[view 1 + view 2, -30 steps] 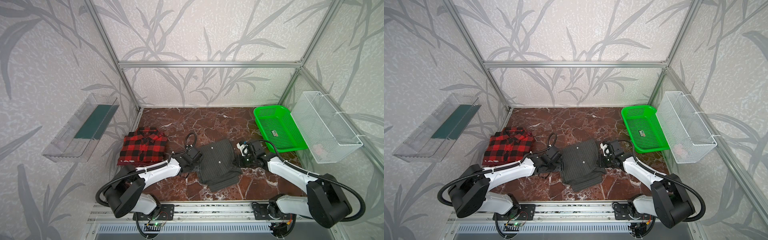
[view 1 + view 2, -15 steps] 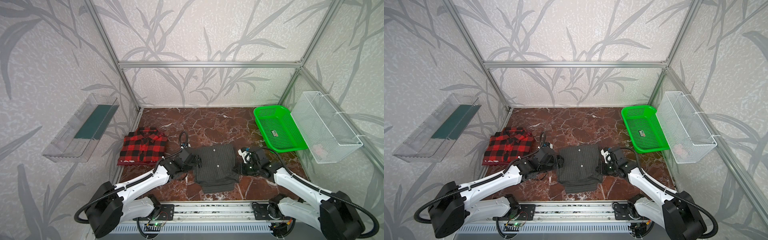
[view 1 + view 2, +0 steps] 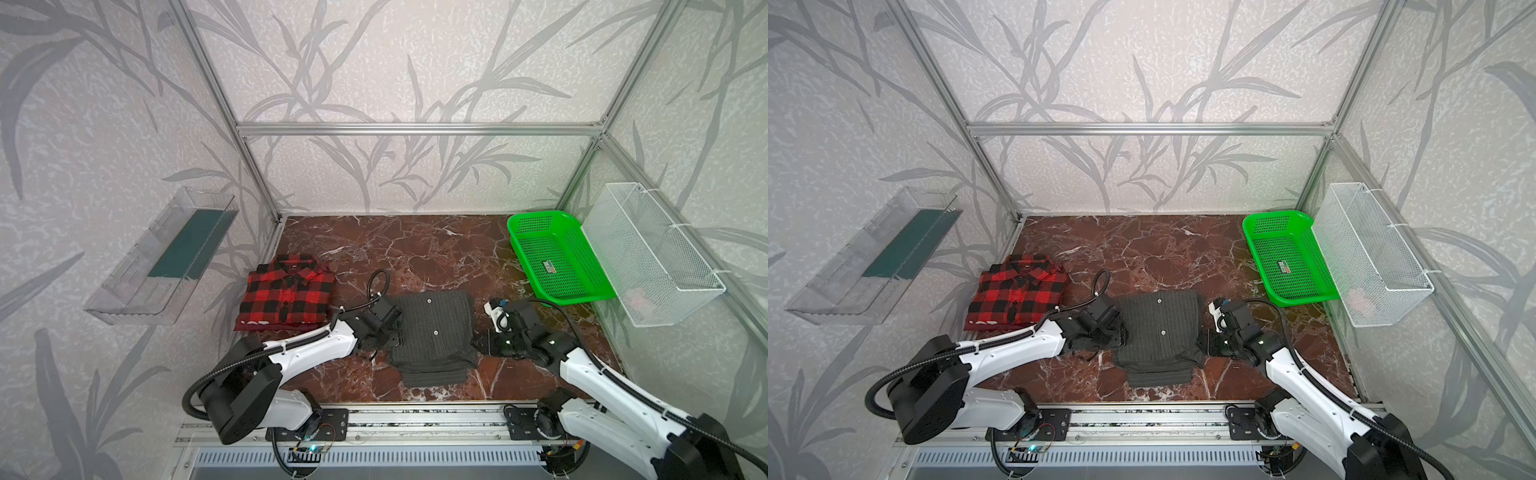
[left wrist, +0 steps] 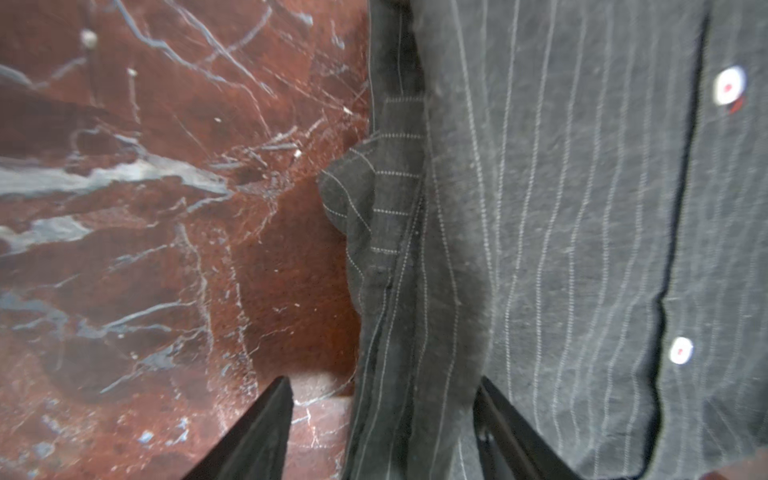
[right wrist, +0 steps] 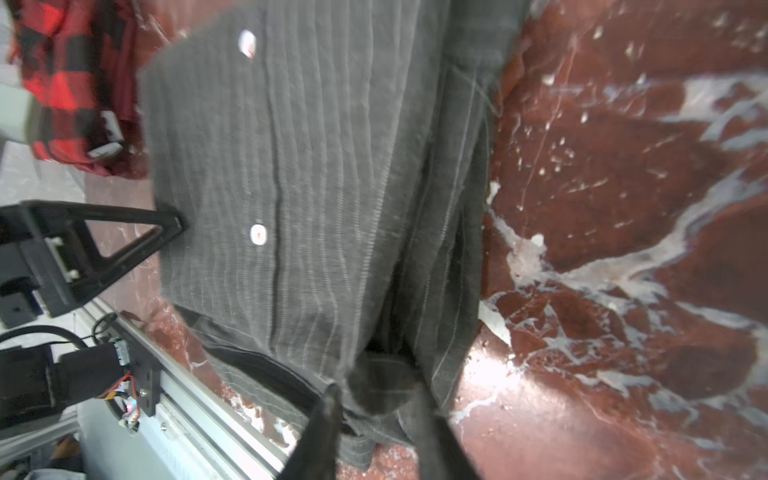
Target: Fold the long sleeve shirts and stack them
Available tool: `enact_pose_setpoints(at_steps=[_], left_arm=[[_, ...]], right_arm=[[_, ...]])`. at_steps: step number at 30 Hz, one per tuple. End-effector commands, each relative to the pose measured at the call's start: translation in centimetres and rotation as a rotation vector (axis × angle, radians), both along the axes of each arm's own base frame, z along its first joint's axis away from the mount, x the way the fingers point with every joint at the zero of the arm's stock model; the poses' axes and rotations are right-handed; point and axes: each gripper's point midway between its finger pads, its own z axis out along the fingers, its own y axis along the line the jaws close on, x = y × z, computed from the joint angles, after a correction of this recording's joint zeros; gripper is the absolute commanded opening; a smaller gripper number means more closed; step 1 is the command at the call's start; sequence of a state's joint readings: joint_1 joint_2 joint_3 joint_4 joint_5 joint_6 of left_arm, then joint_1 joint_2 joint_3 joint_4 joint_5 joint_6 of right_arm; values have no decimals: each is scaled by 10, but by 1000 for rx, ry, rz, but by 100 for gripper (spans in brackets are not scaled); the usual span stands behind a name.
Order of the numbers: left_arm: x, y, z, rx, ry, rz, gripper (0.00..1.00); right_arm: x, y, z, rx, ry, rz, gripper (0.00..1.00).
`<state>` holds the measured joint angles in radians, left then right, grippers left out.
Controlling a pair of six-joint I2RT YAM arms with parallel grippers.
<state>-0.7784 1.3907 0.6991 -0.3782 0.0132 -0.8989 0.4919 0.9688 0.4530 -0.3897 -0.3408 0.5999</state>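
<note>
The red-and-black plaid shirt point(image 3: 286, 296) lay folded into a neat square at the left edge of the marble table point(image 3: 415, 249), with its collar toward the back, and no gripper touched it. The dark pinstriped shirt point(image 3: 432, 328) lay in the middle, near the front edge. It was folded into a rectangle with its buttons up, but a lower layer stuck out at the front and the sides looked a little uneven. The left gripper point(image 4: 382, 386) stood at this shirt's left side with its jaws spread wide, the folded edge between them but not pinched. The right gripper point(image 5: 376, 392) was at the right front corner, its jaws narrow with a bunch of cloth between them. I could not tell if they pinched the cloth or only stood around it. In my judgement the folding was almost finished. The stacking was not yet done, because the two shirts lay apart with bare marble between them.
</note>
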Motion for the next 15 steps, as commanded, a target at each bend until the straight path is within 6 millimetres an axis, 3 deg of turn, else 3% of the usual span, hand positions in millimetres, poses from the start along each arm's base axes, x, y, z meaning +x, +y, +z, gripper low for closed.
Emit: enact_pose_setpoints(at_steps=[1, 8, 11, 15], left_arm=[[1, -11, -3, -8, 18, -25, 65], [-3, -10, -13, -14, 31, -10, 47], [-5, -12, -14, -43, 29, -5, 47], [1, -9, 14, -46, -40, -11, 48]], right_arm=[[-2, 4, -15, 5, 54, -7, 25], [-8, 3, -41, -7, 92, -48, 16], [-10, 6, -49, -1, 107, -45, 14], [-7, 13, -36, 10, 105, -12, 15]])
